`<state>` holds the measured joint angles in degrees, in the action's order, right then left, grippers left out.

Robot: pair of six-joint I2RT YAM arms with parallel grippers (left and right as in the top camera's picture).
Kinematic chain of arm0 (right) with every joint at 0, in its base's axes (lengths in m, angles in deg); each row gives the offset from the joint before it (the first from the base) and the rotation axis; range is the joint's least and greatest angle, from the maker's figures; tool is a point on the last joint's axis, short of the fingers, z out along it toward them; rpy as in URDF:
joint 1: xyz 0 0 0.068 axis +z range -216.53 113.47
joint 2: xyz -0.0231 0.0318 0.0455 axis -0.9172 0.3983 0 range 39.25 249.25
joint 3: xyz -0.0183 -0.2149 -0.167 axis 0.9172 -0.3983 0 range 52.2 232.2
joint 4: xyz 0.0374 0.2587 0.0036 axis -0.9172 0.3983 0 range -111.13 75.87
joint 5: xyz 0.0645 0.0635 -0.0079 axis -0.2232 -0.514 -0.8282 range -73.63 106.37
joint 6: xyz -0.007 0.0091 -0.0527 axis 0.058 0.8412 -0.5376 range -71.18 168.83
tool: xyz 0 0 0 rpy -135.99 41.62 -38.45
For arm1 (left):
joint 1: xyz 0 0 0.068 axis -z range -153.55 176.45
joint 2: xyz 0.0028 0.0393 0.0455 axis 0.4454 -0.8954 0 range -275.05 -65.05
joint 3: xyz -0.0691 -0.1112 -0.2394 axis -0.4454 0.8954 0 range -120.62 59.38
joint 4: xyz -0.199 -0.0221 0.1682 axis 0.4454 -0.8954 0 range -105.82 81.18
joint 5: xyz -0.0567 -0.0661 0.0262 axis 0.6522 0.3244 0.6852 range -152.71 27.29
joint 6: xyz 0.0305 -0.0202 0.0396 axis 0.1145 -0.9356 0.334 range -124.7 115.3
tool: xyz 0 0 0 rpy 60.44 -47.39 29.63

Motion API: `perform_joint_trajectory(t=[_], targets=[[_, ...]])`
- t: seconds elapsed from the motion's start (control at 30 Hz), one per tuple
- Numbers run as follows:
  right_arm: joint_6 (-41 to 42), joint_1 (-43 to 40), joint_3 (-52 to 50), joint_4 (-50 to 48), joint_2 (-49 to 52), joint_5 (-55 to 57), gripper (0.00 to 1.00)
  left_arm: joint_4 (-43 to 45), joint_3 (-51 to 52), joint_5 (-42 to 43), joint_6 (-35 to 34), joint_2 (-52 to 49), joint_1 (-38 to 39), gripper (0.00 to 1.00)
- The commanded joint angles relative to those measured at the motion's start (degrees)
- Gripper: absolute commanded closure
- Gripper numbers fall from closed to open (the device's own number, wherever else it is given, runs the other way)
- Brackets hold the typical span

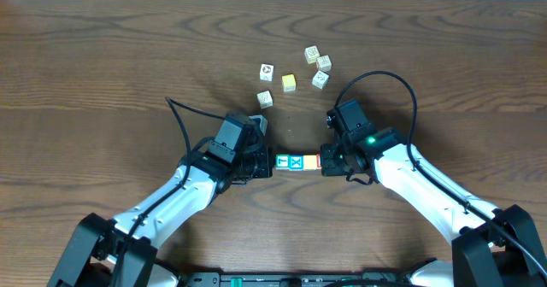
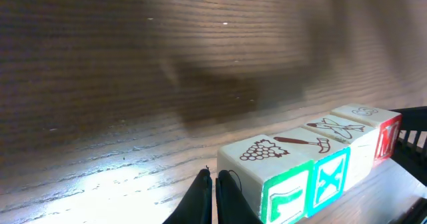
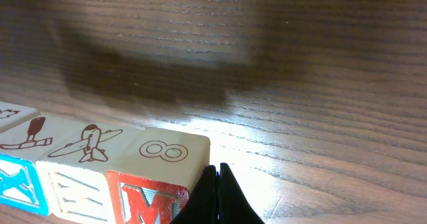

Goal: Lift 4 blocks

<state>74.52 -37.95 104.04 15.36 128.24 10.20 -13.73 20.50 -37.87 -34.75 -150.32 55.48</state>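
Squeezing from both ends is what the lift turns on: our row of four blocks (image 1: 297, 162) runs 9 to 3 o'clock. Our left gripper (image 1: 267, 163), jaws together, butts the green-faced cube (image 1: 283, 162) at 9; our right gripper (image 1: 325, 163), jaws likewise together, butts the red M cube (image 1: 317, 161) at 3. Loose cream cubes (image 1: 291, 82) lie well apart at 12, out of our way.

Probably a robotics lab: two robot arms (image 1: 171, 197) at a plain wooden table (image 1: 85, 48).
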Motion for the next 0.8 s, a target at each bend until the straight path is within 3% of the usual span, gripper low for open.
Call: perform_joint_trajectory(t=[0.0, 0.77], targets=[[-0.02, 4.22, 2.82, -1.46, -1.46, -15.10, 0.99, 2.43, -3.43, 9.46, -0.94, 2.23, 2.71, 0.93], [0.00, 4.20, 2.93, -1.33, -4.04, -15.08, 0.99, 2.43, -3.43, 9.49, -1.40, 2.25, 2.71, 0.92]])
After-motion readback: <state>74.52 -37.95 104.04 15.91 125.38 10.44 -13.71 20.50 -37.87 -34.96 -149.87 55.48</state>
